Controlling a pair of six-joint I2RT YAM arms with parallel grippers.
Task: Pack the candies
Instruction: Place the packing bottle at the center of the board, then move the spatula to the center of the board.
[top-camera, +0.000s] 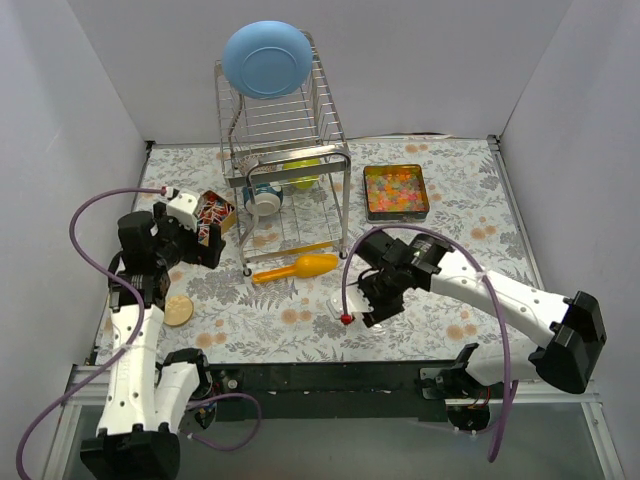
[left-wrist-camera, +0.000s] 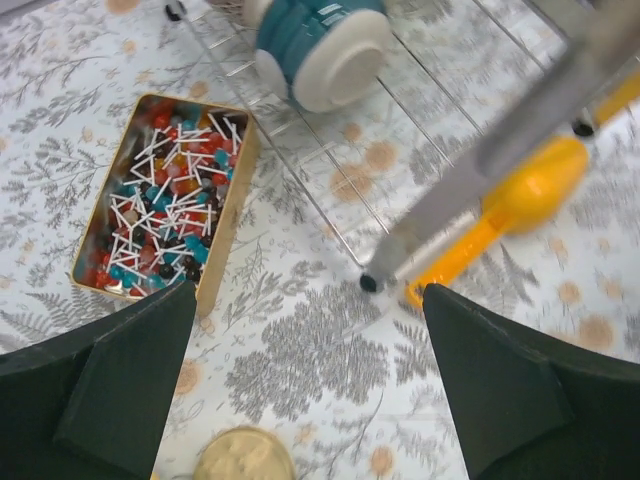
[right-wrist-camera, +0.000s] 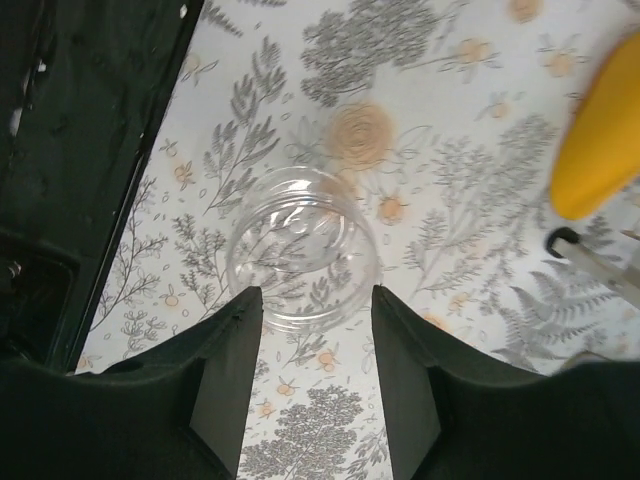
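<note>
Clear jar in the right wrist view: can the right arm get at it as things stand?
Probably yes: the right gripper hangs right over the clear jar, jaws apart, with only bare tablecloth around it.

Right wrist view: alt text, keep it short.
A clear round container sits on the floral tablecloth, just ahead of the parted fingers of the right pincer. A yellow scoop shows at the right edge, with a wire rack foot below it.
</note>
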